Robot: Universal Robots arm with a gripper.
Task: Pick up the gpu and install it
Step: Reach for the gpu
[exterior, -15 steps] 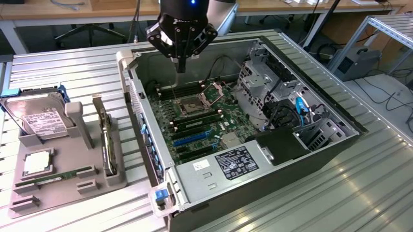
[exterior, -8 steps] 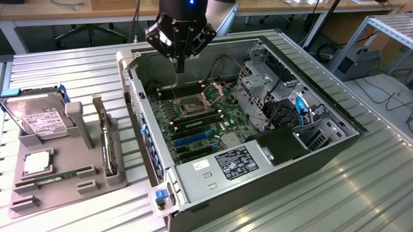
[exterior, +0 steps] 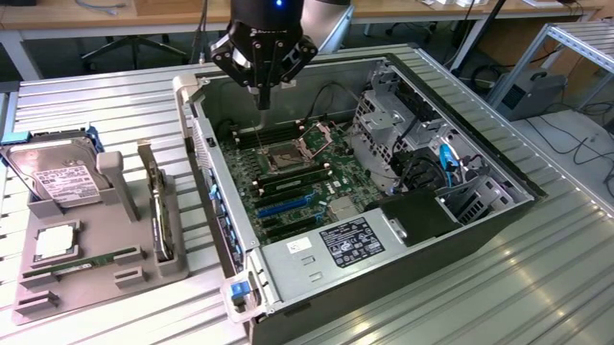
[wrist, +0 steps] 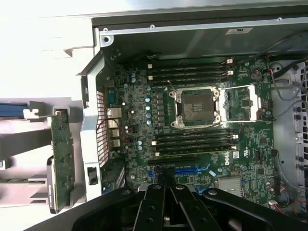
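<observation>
1. Jaws of the black robot arm are pressed shut and hold nothing. They hang over the far end of an open grey metal computer tower case lying on its side.
2. Directly under the jaws is the green motherboard. Its silver square processor socket sits between rows of black memory slots.
3. The gpu, a thin dark green circuit card with a silver bracket at one end, stands on edge in a slot of the grey plastic holder. The holder sits just outside the case wall, on the exterior view's left, well apart from the jaws.
4. In the same holder, a silver boxy hard drive with a white label leans at the far end, and a narrow green memory stick lies at the near end.
5. Case and holder both rest on a ribbed silver metal surface.
</observation>
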